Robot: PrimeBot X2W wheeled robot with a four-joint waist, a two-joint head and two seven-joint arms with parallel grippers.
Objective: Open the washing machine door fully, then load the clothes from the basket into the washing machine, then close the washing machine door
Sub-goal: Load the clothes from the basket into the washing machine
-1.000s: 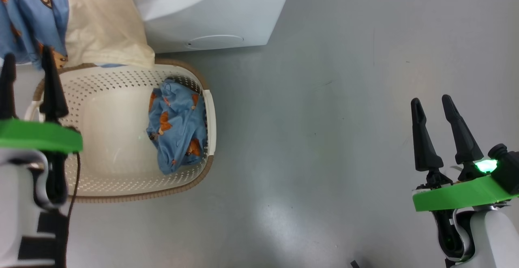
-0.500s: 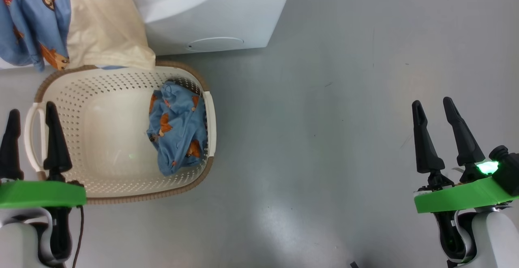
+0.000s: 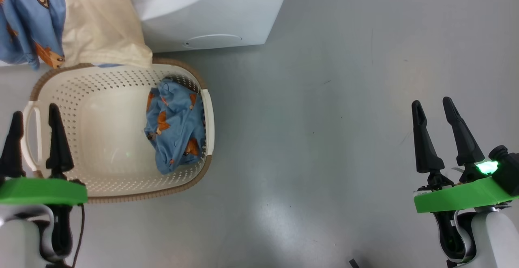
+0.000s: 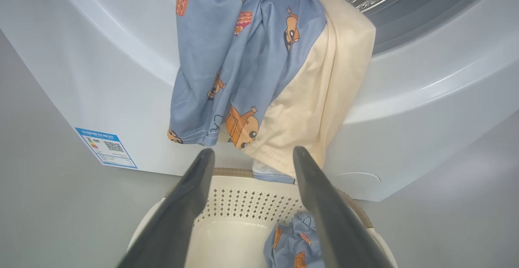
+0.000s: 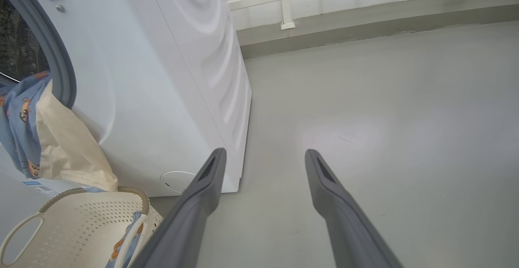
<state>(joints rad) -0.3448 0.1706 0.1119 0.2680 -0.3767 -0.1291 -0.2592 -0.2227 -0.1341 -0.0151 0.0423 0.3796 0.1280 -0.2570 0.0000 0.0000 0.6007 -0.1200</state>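
Shows left gripper spread, empty, over basket edge; blue printed garment inside; right gripper spread, empty, above floor; clothes draped from washing machine.

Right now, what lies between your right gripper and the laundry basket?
Only bare grey floor. In the head view, the stretch from the right gripper across to the laundry basket holds no object.

Smooth grey floor, soft glare patch; raised grey kerb, white railing behind
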